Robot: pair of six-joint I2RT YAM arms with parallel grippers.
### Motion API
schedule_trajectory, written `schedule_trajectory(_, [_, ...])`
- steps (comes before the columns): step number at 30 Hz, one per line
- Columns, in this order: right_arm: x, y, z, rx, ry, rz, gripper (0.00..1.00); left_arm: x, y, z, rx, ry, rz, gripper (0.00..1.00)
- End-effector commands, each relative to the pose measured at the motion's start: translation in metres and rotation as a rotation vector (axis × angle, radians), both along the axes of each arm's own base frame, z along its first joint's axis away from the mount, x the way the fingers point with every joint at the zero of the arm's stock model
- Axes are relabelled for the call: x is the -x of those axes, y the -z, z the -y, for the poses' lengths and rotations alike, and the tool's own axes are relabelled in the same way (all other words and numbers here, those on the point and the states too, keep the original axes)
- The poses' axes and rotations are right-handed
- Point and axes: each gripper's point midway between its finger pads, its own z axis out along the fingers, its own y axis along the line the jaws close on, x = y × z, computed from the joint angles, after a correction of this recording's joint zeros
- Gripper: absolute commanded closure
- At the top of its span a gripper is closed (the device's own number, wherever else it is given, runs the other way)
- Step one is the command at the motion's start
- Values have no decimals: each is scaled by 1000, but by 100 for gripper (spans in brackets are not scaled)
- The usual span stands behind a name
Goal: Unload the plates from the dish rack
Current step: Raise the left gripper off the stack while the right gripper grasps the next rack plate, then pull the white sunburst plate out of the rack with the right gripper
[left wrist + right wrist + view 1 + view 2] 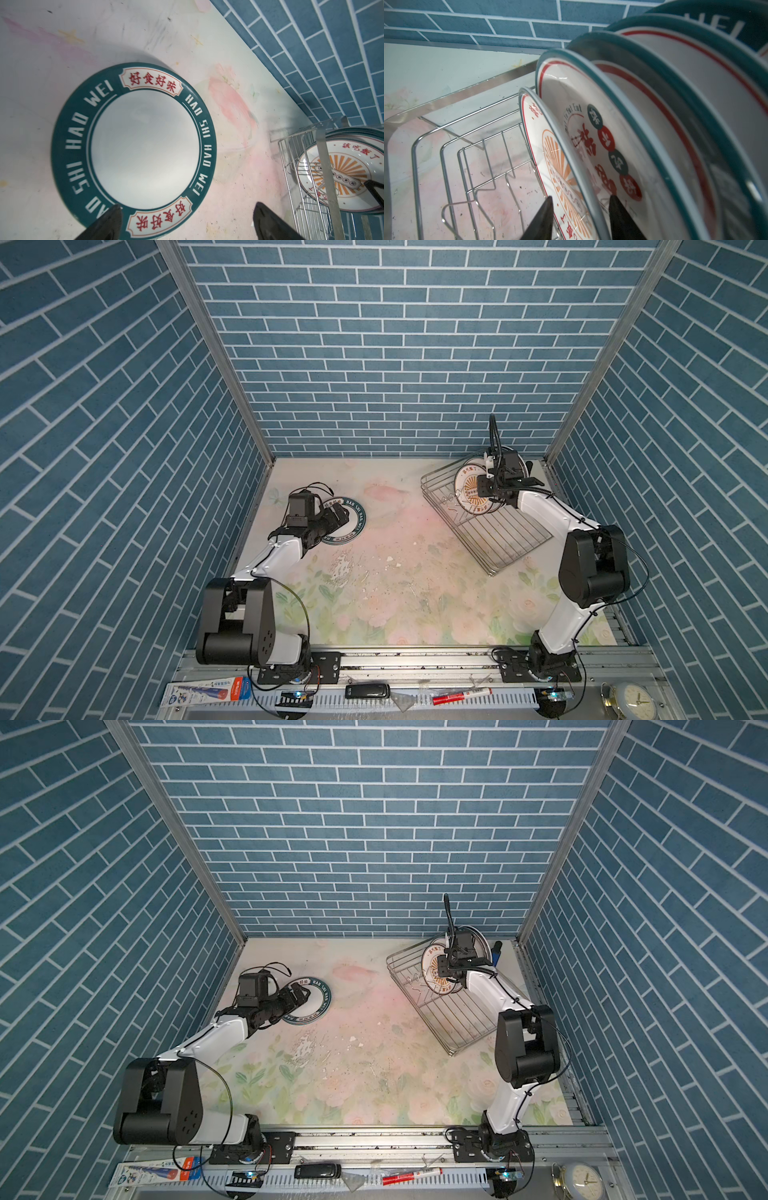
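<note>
Right hand (581,199) straddles the rim of the front sunburst plate (550,145); whether it pinches yet, I cannot tell. The plates (726,104) stand on edge in the dish rack (477,89), rims up, which should ease plucking. Left hand (188,205), spread wide, hovers over the flat teal-banded plate (145,145). Stained floral worktop (395,564); blue brick-pattern walls (395,344).

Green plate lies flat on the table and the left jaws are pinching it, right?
No, not pinching. The green plate lies flat on the table, but the left jaws stand wide open, gripping nothing; the left wrist view shows it.
</note>
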Motion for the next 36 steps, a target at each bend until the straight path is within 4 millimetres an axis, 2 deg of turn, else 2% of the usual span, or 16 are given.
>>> schedule_trajectory(1, [2,15,-11,-24,-65,-11,57,-7,-8,15,-16,64,38,1])
schedule_trajectory(12, [4,23,-12,-39,-69,-15,66,-8,-17,60,-55,210,75,1])
schedule_trajectory(14, [5,23,-10,-34,-67,-13,71,-8,-18,63,-62,220,83,1])
schedule_trajectory(23, [10,17,-10,-36,-74,2,80,-8,-20,71,-105,240,98,1])
schedule_trajectory(29, [12,17,-7,-20,-75,0,100,-8,-20,75,-114,251,97,1])
schedule_trajectory(36, [12,7,-8,-22,-82,17,100,-8,-23,78,-134,260,123,1])
